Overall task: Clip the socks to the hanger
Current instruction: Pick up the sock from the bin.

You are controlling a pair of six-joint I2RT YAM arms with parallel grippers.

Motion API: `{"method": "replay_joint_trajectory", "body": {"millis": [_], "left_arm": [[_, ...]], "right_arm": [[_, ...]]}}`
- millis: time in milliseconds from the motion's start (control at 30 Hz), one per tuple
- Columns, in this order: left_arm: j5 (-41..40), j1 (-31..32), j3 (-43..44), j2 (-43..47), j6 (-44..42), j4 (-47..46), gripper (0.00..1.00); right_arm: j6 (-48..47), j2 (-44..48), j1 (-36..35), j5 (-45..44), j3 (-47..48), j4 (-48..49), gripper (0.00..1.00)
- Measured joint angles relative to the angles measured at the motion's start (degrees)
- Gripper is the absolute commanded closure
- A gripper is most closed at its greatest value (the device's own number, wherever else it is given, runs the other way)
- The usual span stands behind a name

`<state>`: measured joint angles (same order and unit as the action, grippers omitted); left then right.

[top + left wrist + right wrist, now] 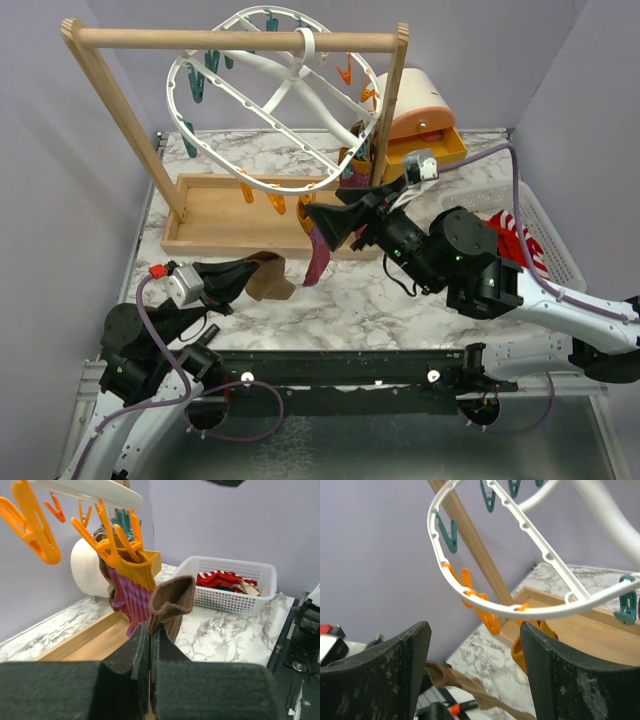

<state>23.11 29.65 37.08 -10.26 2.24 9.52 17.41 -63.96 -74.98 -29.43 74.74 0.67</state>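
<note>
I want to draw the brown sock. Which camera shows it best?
The left wrist camera: the brown sock stands big and close, pinched in the left hand. The top camera shows it small, from above. The right wrist camera catches only a strip at the bottom edge.

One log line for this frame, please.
left end effector: shut on brown sock | right end effector: open near hanger | purple striped sock: clipped | basket: holds socks
</note>
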Motion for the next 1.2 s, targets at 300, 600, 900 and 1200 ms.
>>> {"method": "replay_joint_trajectory", "body": {"millis": [300, 600, 900, 1200], "left_arm": [[-2.7, 0.0, 0.0, -0.7, -0.9, -0.2, 1.0], [-7.8, 0.0, 0.0, -4.2, -4.1, 0.1, 1.0], [-10.0, 0.0, 0.0, -3.4, -5.5, 1.6, 1.0], [-11.5, 0.0, -0.1, -2.5, -5.5, 2.5, 1.0]], "right_arm": [[-1.7, -8.0, 0.1, -0.6, 11.5, -4.6, 0.35], [-7.0, -9.1, 0.1, 10.6, 14.1, -10.6, 0.39], [-5.8, -11.0, 0.1, 13.0, 11.5, -11.7, 0.36], [-4.3, -14.8, 0.1, 0.2, 5.7, -0.7, 0.37]]}}
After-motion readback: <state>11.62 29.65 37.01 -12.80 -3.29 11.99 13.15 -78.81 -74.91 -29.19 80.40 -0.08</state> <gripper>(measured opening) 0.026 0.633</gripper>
